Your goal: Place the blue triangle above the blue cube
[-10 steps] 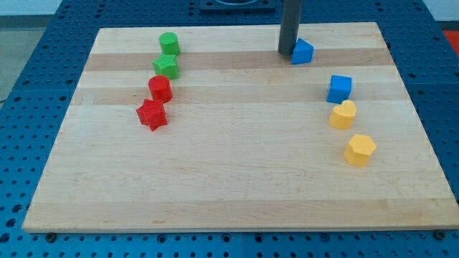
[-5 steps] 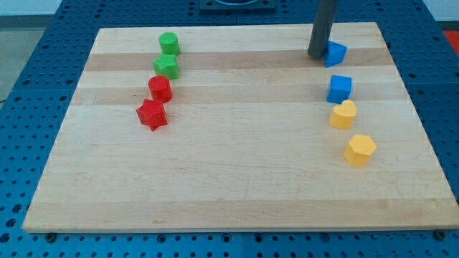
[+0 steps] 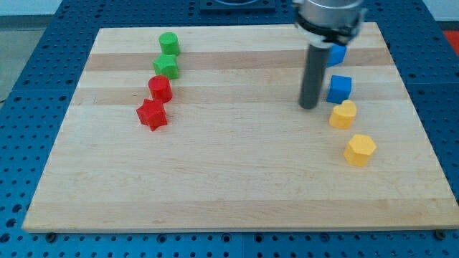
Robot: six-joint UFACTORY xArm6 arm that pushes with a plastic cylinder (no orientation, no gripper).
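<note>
The blue triangle (image 3: 337, 54) lies near the board's top right, partly hidden behind the rod. The blue cube (image 3: 340, 88) sits just below it, toward the view's bottom. My tip (image 3: 309, 107) rests on the board to the left of the blue cube and slightly lower, a short gap away, and up-left of the yellow heart (image 3: 343, 115). It touches no block.
A yellow hexagon (image 3: 359, 150) lies below the heart. On the left stand a green cylinder (image 3: 168, 43), a green star-like block (image 3: 166, 67), a red cylinder (image 3: 160, 89) and a red star-like block (image 3: 152, 114). The wooden board (image 3: 229, 193) lies on a blue perforated table.
The rod pushed the blue triangle to the right until it sat above the blue cube. The tip then left it and moved down the view to the cube's left.
</note>
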